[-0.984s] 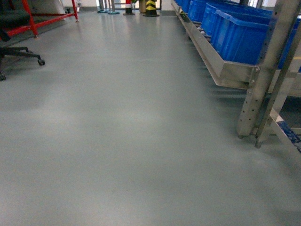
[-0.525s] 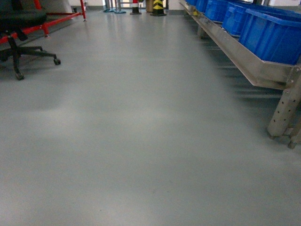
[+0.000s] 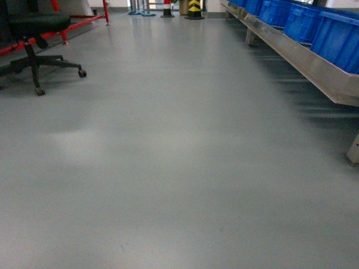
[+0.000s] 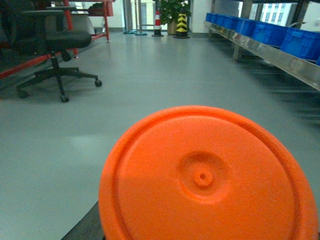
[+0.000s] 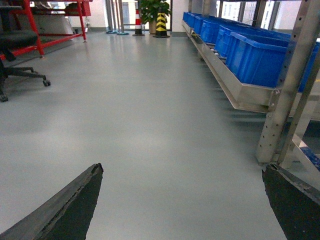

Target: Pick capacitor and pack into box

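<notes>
The grey floor (image 3: 168, 168) fills nearly everything ahead of both claws, with the steel rack (image 5: 240, 95) of blue bins (image 5: 255, 57) running along the right claw's outer side and an office chair (image 4: 50, 45) well off ahead-left of the left claw. An orange disc (image 4: 207, 177) sits directly before the left wrist camera, hiding most of the left claw, which is gripping it. The right gripper (image 5: 182, 205) is spread wide, holding nothing, dark fingers (image 5: 70, 207) at the frame's lower corners. The orange disc is the capacitor, but the box appears in no view; which arm lies nearer cannot be judged, and the base likely has to travel first.
</notes>
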### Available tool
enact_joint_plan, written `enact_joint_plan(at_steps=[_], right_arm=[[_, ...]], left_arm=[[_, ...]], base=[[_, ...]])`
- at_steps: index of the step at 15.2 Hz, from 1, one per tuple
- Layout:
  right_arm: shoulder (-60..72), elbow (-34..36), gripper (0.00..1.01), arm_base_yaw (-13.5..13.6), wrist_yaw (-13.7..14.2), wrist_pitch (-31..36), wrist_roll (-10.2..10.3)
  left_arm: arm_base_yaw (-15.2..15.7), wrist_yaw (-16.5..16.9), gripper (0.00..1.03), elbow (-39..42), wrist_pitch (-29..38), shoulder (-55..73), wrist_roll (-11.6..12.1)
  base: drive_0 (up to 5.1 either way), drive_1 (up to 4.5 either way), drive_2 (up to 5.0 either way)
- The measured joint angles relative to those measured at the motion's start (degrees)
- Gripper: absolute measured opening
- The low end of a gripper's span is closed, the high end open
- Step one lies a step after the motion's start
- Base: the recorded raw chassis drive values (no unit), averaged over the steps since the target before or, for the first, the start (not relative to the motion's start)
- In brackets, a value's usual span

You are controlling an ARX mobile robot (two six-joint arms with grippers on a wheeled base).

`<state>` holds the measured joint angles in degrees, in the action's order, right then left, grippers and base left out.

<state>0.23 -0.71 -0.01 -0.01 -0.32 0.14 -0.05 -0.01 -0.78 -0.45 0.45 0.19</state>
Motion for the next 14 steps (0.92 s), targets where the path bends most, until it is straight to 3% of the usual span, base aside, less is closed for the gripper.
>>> enact_joint_plan(at_steps=[14], right_arm=[[0.00,0.00,0.98,0.00,0.04,-0.09,0.00]], left_arm=[[0.00,0.00,0.44,0.00,0.07,0.00,0.00]], base=[[-5.0,2.50,2.5]])
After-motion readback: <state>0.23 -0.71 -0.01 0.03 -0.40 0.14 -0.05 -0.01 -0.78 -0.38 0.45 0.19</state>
